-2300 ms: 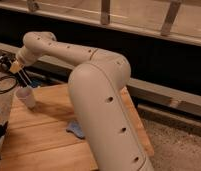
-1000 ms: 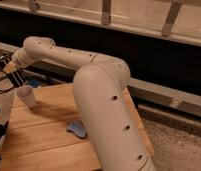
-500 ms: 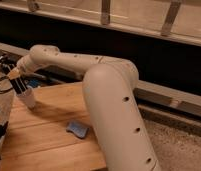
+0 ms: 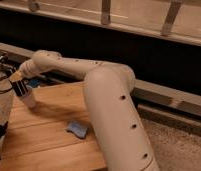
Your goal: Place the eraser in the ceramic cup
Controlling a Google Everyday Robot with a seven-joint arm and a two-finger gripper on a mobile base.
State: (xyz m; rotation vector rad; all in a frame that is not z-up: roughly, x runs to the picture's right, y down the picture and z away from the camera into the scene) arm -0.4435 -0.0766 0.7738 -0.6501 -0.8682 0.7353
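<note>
One end effector [image 4: 21, 89], shut, contents unclear, hovering at mouth of ceramic cup [image 4: 29, 100] nr tabletop [image 4: 54, 145] edge; best centred over rim b4 letting go.

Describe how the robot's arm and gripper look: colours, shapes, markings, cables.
The arm is cream-white, built of thick rounded segments with small dark dots along its shell, narrowing to a tan band at the wrist. The gripper, at the wooden table's far-left end right at the ceramic cup, is dark and narrow. Black cables loop beside it.
</note>
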